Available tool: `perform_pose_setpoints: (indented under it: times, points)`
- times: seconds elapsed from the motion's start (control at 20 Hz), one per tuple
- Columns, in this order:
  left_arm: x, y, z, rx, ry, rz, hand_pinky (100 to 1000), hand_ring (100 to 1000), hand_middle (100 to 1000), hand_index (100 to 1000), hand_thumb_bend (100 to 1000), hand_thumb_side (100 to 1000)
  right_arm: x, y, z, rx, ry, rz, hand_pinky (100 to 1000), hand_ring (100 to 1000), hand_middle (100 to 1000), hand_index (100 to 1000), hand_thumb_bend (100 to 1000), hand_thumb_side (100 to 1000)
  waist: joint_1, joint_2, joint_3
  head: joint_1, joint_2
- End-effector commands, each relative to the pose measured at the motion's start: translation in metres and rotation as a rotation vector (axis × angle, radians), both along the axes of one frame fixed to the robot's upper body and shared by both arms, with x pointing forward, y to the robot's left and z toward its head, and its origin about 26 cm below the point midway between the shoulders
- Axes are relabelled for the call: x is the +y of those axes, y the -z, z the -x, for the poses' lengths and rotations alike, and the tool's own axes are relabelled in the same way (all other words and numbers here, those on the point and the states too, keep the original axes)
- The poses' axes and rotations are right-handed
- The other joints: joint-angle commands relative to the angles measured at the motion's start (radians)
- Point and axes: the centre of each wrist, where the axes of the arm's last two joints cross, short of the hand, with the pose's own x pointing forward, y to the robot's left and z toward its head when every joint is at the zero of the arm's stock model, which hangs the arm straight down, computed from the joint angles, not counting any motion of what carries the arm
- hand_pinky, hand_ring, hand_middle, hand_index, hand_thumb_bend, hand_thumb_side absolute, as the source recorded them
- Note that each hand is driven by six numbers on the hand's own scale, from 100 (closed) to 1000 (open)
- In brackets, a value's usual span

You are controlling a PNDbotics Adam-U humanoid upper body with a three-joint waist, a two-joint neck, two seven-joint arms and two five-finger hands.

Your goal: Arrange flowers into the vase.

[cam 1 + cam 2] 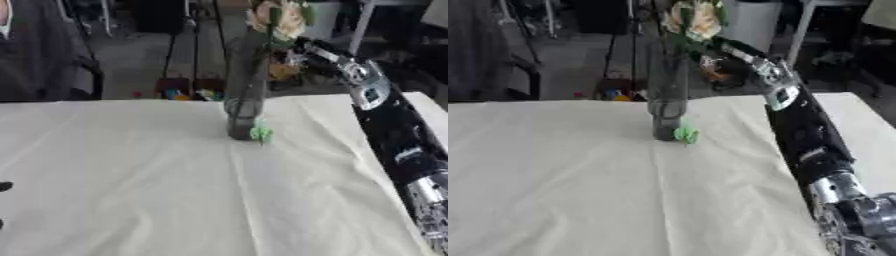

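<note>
A tall dark glass vase (247, 95) stands upright at the far middle of the table. Cream flowers (273, 19) with green leaves show at its top. A small green leaf piece (261, 133) lies at the vase's foot. My right arm runs up the right side, and my right hand (730, 50) is at the vase's mouth, just below and right of the flower heads; whether it holds a stem is hidden by blur and the blooms. Only dark tips of my left hand (4, 186) show at the left edge.
A cream cloth covers the table (131, 190), with soft creases. Behind the far edge are small colourful items (179, 93) on the floor, an orange object (282, 71), chair legs and dark furniture.
</note>
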Motion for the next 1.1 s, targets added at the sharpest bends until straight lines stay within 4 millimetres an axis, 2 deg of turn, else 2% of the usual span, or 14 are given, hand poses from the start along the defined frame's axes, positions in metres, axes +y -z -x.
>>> perform_pose_setpoints:
  times: [0.05, 0.65, 1.1]
  points:
    - [0.007, -0.007, -0.001, -0.021, -0.014, -0.012, 924, 678, 760, 640, 1000, 516, -0.014, -0.020, 0.007, -0.051, 0.008, 0.016, 1000, 1000, 1000, 1000, 363, 928, 0.003, -0.018, -0.007, 0.008, 0.003]
    - [0.010, -0.006, 0.001, -0.022, -0.029, -0.010, 925, 682, 765, 640, 1000, 515, -0.046, -0.005, 0.032, -0.083, 0.014, -0.035, 1000, 1000, 1000, 1000, 336, 887, 0.010, -0.015, -0.047, 0.020, 0.019]
    - [0.012, -0.006, 0.002, -0.026, -0.040, -0.006, 926, 687, 774, 645, 1000, 515, -0.065, 0.017, 0.067, -0.171, 0.006, -0.122, 1000, 1000, 1000, 1000, 232, 770, 0.014, -0.007, -0.099, 0.051, 0.027]
